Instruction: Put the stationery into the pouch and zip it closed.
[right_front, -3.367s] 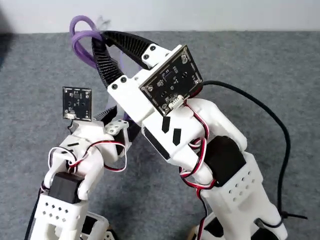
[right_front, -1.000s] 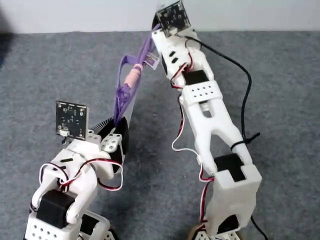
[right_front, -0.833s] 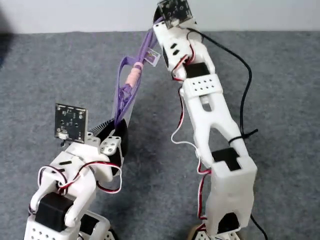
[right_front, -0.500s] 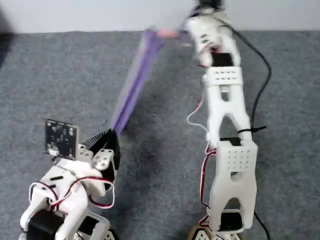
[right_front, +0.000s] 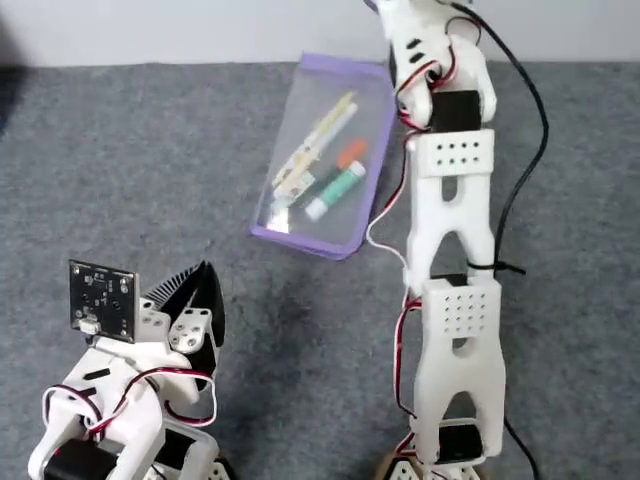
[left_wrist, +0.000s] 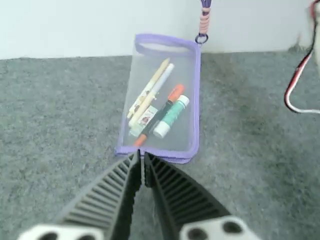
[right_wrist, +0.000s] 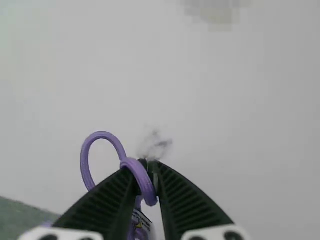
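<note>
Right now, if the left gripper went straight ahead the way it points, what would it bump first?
Most likely the pouch: the left gripper aims at its near edge. In the high view some carpet lies between them, so depth is hard to judge.

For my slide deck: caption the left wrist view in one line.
Shut left gripper faces the purple-trimmed clear pouch hanging by its strap over grey carpet, pens and a glue stick inside.

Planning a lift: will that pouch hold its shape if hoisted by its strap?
Probably floppy: the pouch looks like thin clear film, hanging by its strap. Lifted further by the strap in the right gripper, it would likely swing, stationery sliding to the low end.
</note>
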